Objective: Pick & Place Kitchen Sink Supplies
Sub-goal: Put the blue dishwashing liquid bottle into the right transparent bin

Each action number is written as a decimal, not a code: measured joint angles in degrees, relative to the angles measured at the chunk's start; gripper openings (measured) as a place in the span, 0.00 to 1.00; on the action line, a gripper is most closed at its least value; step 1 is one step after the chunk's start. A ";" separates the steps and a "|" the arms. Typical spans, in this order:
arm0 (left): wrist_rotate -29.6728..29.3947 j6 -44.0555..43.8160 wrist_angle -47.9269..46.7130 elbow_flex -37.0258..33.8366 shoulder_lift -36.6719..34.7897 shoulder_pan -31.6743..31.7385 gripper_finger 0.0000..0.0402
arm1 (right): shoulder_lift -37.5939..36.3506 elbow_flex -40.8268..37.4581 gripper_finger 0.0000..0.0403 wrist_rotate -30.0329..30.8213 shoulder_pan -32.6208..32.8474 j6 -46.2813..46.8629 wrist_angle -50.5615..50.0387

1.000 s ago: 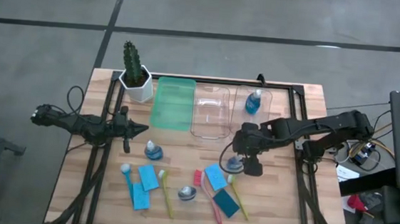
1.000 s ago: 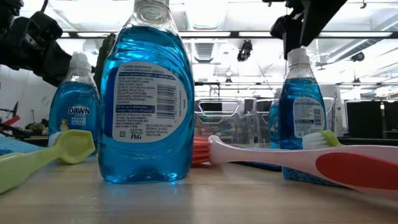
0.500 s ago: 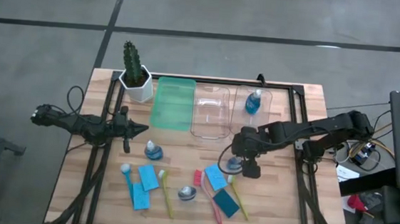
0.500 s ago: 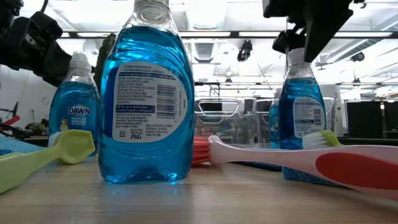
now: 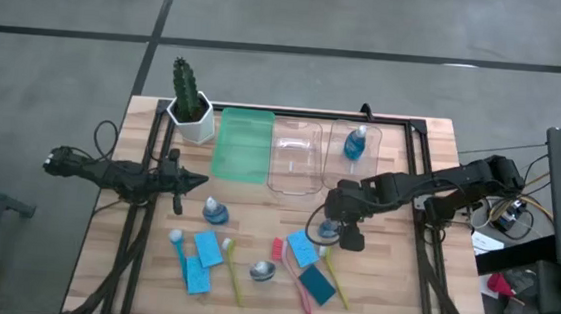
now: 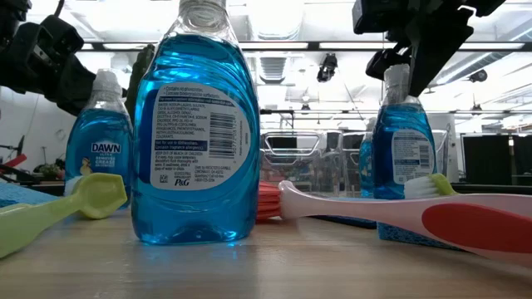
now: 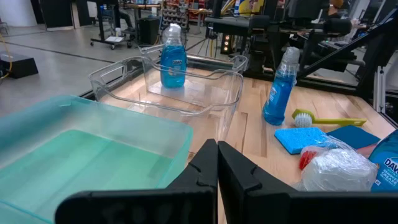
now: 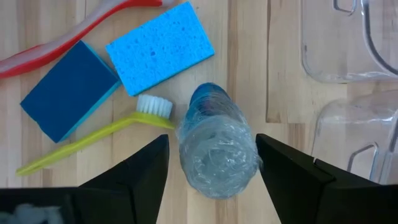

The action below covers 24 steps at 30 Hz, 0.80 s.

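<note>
One bottle (image 8: pixel 217 149) sits between the right gripper (image 8: pixel 211 163) fingers, lowered, still wide, narrowing; bin (image 5: pixel 354 153) at 12 o'clock; grasp imminent

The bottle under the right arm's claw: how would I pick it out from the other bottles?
Find the clear bins along the table's far edge. Just nearer than them, the right end effector hangs open over a standing blue-liquid bottle. Unlike the others, a light blue sponge and yellow-green brush lie right beside it.
</note>
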 joint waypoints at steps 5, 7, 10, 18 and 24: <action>0.01 0.01 0.00 0.02 -0.02 0.02 0.01 | 0.00 -0.04 0.53 0.02 -0.02 0.00 0.51; 0.01 0.01 0.00 0.00 0.00 0.00 0.01 | 0.00 -0.04 0.50 0.02 -0.02 0.00 1.15; -0.01 0.00 0.00 0.00 -0.01 0.01 0.01 | 0.00 -0.04 0.46 0.00 0.00 0.00 1.92; 0.01 0.00 0.00 0.01 0.00 0.01 0.01 | -0.04 -0.02 0.36 -0.32 -0.02 -0.04 1.94; -0.02 0.01 0.00 0.01 0.00 0.00 0.01 | 0.02 1.48 0.36 -0.83 -0.01 0.00 -0.09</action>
